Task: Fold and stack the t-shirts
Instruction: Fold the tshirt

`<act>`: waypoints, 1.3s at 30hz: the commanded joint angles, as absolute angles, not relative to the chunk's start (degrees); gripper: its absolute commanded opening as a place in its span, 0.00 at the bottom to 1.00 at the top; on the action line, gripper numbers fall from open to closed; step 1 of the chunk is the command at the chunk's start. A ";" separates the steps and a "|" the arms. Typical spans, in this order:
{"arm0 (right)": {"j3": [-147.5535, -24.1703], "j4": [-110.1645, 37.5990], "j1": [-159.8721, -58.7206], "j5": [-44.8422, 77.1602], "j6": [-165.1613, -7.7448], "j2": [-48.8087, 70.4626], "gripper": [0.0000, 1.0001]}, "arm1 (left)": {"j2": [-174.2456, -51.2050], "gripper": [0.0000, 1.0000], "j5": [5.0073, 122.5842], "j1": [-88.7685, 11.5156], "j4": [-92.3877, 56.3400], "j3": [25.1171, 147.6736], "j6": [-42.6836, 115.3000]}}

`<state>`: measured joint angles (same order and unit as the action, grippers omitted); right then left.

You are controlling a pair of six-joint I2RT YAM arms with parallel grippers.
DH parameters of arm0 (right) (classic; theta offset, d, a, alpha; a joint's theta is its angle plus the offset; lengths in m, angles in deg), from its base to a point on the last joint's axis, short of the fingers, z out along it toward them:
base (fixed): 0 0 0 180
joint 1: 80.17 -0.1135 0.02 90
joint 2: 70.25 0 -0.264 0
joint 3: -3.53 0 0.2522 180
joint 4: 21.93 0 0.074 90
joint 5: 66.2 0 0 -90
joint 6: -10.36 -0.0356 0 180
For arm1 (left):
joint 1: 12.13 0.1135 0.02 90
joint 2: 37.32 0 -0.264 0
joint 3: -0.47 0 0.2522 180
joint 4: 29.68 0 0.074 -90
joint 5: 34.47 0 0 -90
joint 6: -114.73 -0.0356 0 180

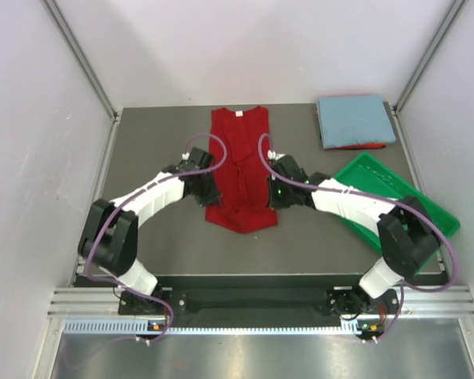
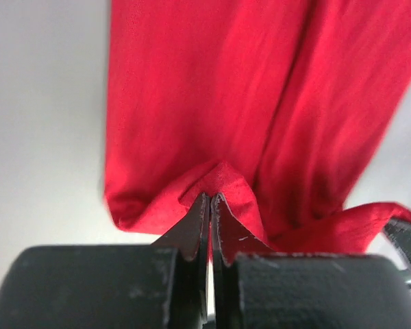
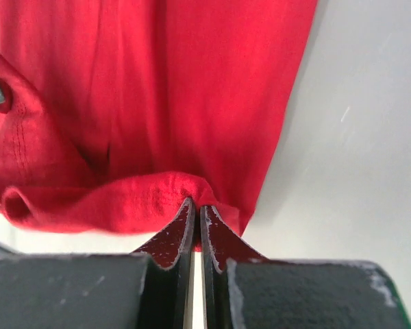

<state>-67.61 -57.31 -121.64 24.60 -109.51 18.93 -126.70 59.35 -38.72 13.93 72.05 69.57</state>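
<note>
The dark red cloth t-shirt point(image 1: 238, 150) lies lengthwise on the grey table point(image 1: 174, 246). The left fingers point(image 2: 195, 233) and right fingers point(image 3: 171, 236) each clench a near hem corner. Lift both corners level and carry them together toward the collar, cloth taut.

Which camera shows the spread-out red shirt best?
Top external: the whole red shirt shows, collar to hem. The wrist views show only hem cloth, pinched by the left gripper and right gripper.
</note>
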 commanded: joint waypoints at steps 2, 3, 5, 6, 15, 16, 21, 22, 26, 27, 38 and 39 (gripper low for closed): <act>-78.31 -58.80 -117.62 22.31 -100.83 24.38 0.00 | -132.58 0.00 61.16 -35.86 12.12 81.36 65.60; -79.65 -59.15 -117.09 21.96 -100.21 25.62 0.00 | -135.29 0.00 61.25 -34.90 12.47 82.94 65.42; -83.68 -59.15 -115.16 20.11 -98.11 29.56 0.00 | -137.85 0.00 61.60 -33.84 13.52 88.30 64.72; -85.10 -59.24 -114.71 19.50 -97.57 30.89 0.00 | -139.00 0.00 61.25 -33.14 13.70 89.88 64.37; -105.14 -66.09 -110.41 17.65 -94.32 44.35 0.00 | -149.55 0.00 59.49 -27.69 15.19 104.66 62.70; -106.19 -66.27 -109.62 17.65 -94.32 45.14 0.00 | -150.08 0.00 59.66 -27.25 15.11 105.36 62.87; -111.91 -67.94 -107.24 16.07 -94.32 49.45 0.00 | -154.03 0.00 61.07 -25.58 15.63 110.27 63.40; -112.35 -67.94 -106.63 15.72 -94.32 49.89 0.00 | -154.56 0.00 61.07 -25.40 15.89 111.07 63.40; -115.25 -67.94 -105.57 14.57 -94.32 52.17 0.00 | -156.23 0.00 61.25 -24.78 15.90 113.28 64.28; -115.78 -68.03 -105.48 14.40 -94.32 52.61 0.00 | -156.93 0.00 61.42 -24.61 15.64 113.54 64.45; -121.67 -67.06 -103.55 12.03 -94.40 58.50 0.00 | -162.74 0.00 61.69 -23.20 16.51 117.85 65.42; -121.85 -66.98 -103.29 11.67 -94.32 58.85 0.00 | -162.83 0.00 61.25 -23.03 16.69 117.94 65.33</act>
<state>-117.69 -68.35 -104.51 13.17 -95.08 57.47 -162.68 62.32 -24.29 15.83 115.28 65.13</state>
